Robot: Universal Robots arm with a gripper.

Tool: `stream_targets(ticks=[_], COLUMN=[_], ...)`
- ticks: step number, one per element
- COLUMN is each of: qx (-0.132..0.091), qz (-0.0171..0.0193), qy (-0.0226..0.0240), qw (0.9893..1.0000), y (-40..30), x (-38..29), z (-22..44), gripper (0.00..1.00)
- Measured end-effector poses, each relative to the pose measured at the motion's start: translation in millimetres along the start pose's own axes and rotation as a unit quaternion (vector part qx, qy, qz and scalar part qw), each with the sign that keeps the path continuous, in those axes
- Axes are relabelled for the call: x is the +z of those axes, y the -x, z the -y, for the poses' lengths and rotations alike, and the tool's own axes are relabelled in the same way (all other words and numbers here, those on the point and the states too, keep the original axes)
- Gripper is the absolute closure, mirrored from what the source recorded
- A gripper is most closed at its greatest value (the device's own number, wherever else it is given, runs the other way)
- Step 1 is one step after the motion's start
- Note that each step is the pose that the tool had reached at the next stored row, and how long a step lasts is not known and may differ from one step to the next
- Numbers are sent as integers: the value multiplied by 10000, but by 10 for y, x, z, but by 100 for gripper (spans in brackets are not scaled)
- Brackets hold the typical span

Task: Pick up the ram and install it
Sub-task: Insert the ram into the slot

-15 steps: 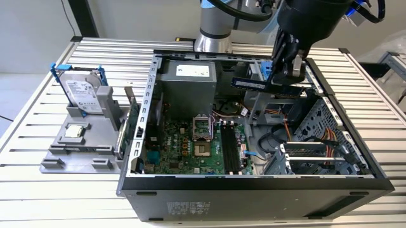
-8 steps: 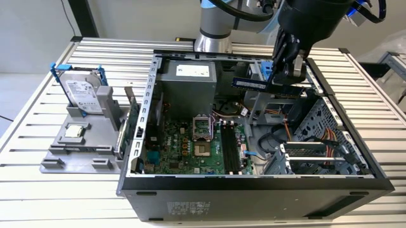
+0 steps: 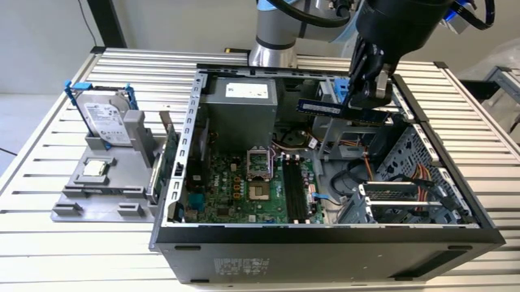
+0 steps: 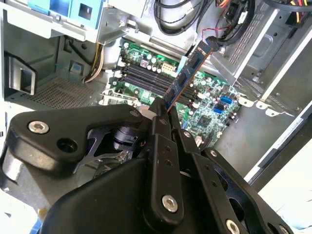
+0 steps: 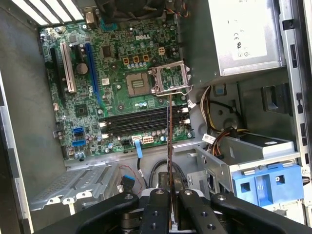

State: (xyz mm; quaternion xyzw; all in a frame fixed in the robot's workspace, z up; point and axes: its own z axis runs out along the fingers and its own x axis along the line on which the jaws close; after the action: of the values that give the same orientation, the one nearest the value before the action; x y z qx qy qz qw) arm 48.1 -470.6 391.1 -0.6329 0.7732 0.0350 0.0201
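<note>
My gripper [image 3: 367, 100] hangs over the far right part of the open computer case [image 3: 175, 201], shut on the ram [image 3: 319, 107]. The ram is a blue stick with dark chips, held near its middle and sticking out level toward the exterior view's left and right, above the case. In the second wrist view the ram [image 4: 187, 78] juts out from the fingertips [image 4: 161, 114] over the green motherboard. In the first wrist view the ram [image 5: 169, 141] appears edge-on as a thin line, running across the black memory slots [image 5: 141, 122]. The memory slots [image 3: 294, 191] lie well below the stick.
A silver hard drive with blue rails [image 3: 106, 118] stands in a grey holder [image 3: 97, 201] beside the case, with a small square processor chip [image 3: 97, 168] in front of it. Inside the case are the power supply [image 3: 240, 109], the open processor socket [image 3: 258, 161], cables and a drive cage [image 3: 406, 198].
</note>
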Motion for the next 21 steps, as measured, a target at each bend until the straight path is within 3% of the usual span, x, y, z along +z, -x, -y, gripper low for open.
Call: stream_targets(ticks=[21], qx=[384], qz=[11], qy=[-29], qw=[9993], y=[0], x=[0], z=[0], gripper=[100])
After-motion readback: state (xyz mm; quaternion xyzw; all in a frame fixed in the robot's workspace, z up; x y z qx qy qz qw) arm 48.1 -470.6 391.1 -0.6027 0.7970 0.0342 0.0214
